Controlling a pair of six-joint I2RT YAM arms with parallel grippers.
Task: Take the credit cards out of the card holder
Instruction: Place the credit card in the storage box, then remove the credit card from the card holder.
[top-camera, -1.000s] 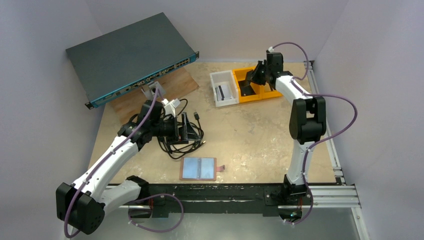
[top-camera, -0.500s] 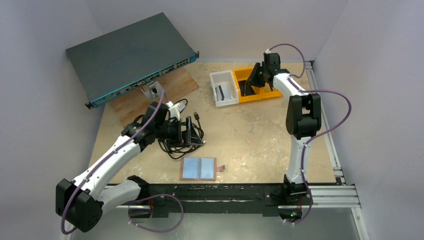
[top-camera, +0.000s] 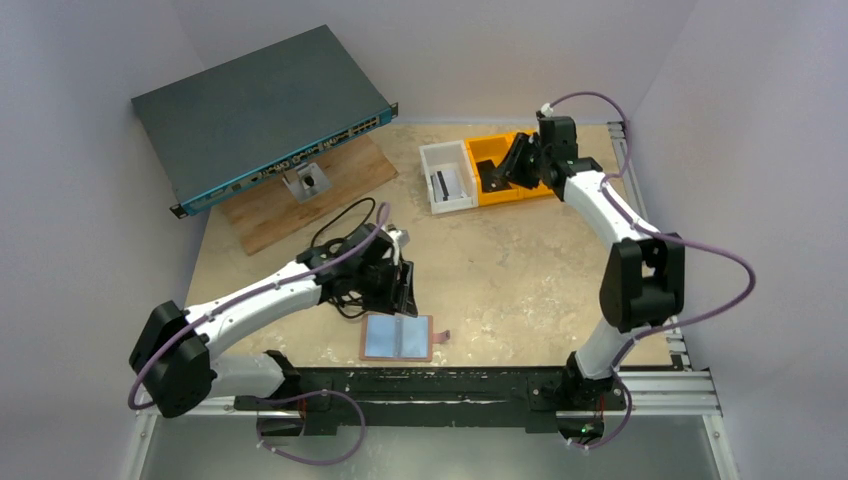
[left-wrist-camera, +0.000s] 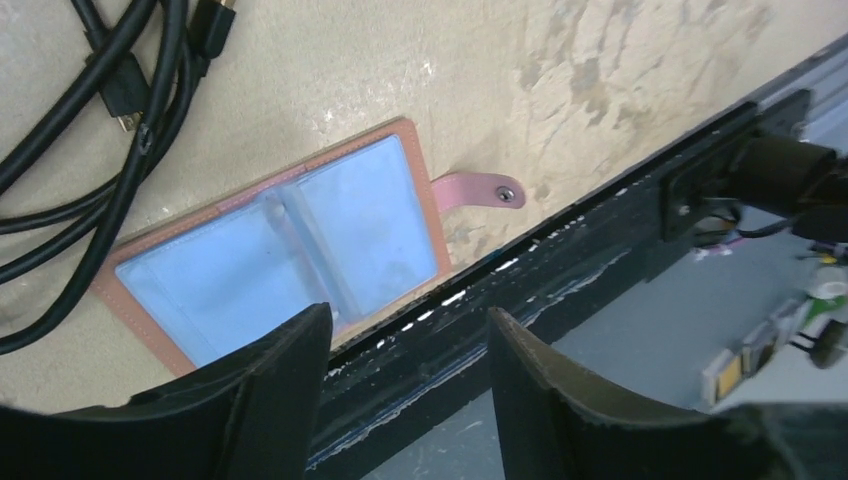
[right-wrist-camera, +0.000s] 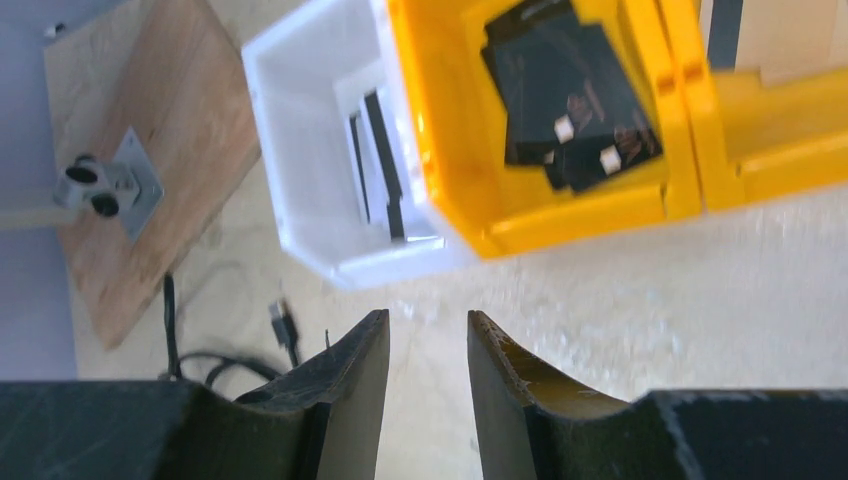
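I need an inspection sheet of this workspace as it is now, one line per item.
Surface: beige table, scuffed.
Job's things: card holder lies open and flat at the near edge, snap tab to its right; white cards with a black stripe sit in the white bin.
Clutter: yellow bin with dark parts; network switch; wooden board with a metal bracket.
End effectors: left end effector open above the card holder, empty; right end effector open near the bins, empty.
Cables: black cable bundle beside the card holder.
Surroundings: plain pale walls.
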